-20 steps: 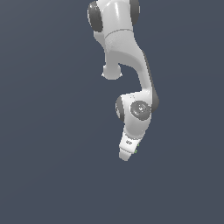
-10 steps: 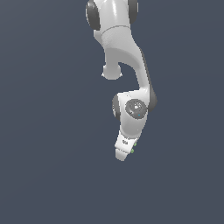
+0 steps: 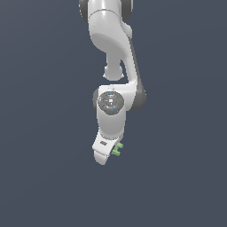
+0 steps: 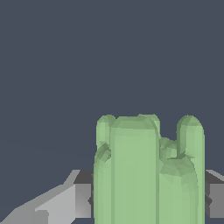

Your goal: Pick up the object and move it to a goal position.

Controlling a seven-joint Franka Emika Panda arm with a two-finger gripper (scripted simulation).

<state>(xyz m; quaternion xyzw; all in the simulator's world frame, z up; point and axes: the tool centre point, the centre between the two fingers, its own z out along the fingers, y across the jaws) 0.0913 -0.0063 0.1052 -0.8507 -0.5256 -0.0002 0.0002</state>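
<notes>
The light-green object (image 3: 117, 149) sits pinched between the gripper's (image 4: 148, 200) grey fingers (image 4: 83, 199) at the arm's low end, its bars running lengthwise out past the fingertips, so the carry turns on that grip holding.

One white jointed robot arm (image 3: 113, 66), one white claw (image 3: 105, 155), and one small light-green piece of short rounded bars (image 3: 117, 149) are visible.
</notes>
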